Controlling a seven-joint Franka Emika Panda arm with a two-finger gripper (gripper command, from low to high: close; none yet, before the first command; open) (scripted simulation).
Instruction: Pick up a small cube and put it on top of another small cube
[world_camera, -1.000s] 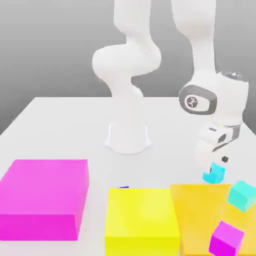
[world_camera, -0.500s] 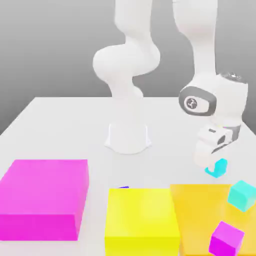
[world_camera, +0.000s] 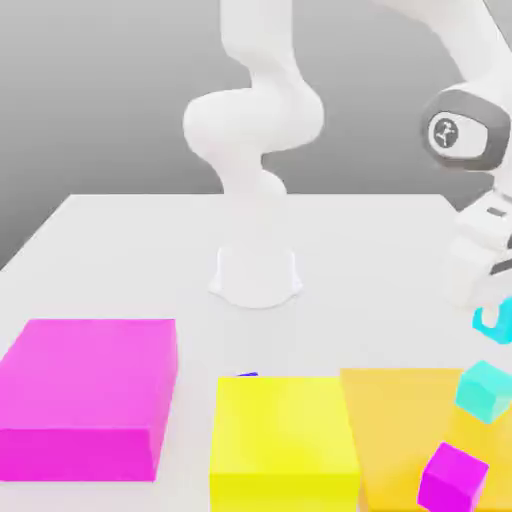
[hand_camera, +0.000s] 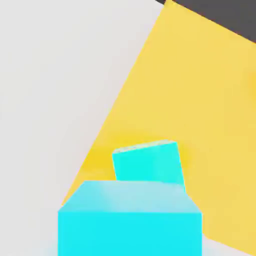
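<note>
One small cube (world_camera: 493, 320) now hangs clamped in the closed tool (world_camera: 490, 308), lifted off the worktop (world_camera: 130, 250) and carried toward its right edge in the exterior view, above the turquoise cube (world_camera: 484, 390) on the orange block (world_camera: 400, 430), so stacking comes next.

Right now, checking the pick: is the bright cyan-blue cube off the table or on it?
Off. The small cube hangs under the gripper, above the turquoise cube.
</note>
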